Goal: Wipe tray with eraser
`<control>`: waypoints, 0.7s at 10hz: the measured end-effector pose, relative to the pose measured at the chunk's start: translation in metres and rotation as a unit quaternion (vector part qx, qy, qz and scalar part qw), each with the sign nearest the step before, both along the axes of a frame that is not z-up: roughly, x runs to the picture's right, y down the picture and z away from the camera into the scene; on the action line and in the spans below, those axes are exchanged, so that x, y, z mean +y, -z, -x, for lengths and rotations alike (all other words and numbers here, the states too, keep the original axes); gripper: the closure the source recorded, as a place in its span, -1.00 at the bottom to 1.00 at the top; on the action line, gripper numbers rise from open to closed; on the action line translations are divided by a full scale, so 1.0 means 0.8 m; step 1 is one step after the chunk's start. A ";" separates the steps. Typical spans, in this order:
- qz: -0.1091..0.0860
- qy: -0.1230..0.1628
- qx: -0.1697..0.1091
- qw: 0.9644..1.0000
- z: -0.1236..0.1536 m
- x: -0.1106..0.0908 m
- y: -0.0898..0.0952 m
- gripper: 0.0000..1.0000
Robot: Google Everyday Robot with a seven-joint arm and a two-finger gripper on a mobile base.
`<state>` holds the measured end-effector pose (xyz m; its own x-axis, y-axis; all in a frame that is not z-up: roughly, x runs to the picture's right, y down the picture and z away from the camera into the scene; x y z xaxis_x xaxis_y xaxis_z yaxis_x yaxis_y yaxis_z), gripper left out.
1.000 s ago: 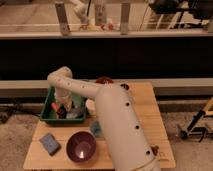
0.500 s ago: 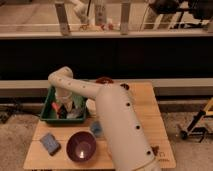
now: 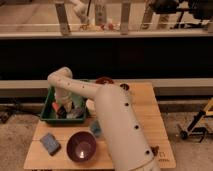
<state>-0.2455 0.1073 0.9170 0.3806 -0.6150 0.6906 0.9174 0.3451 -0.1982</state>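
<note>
Gripper (image 3: 62, 106) down inside the green tray (image 3: 46, 114).
Tray sits at the bench's (image 3: 145, 111) left rear. Whether I'm grasping anything: cannot tell. Purple bowl (image 3: 81, 146) lies in front.

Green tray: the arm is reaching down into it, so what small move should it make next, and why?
Probably a short sideways stroke along the tray floor. The gripper is down inside the tray, among small items, so it is placed for wiping. A blue pad lies on the table outside the tray; what the gripper holds I cannot tell.
</note>
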 end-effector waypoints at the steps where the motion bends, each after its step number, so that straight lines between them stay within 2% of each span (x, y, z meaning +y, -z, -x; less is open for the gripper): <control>1: 0.002 -0.005 0.007 1.000 -0.019 0.000 -0.001 1.00; 4: 0.013 -0.028 0.020 0.999 -0.089 -0.002 -0.009 1.00; 5: 0.017 -0.030 0.017 0.999 -0.094 -0.005 -0.014 1.00; 7: 0.021 -0.026 0.007 0.999 -0.077 -0.021 -0.030 1.00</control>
<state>-0.1836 0.0909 0.9411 0.4218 -0.5642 0.7097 0.8952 0.3834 -0.2273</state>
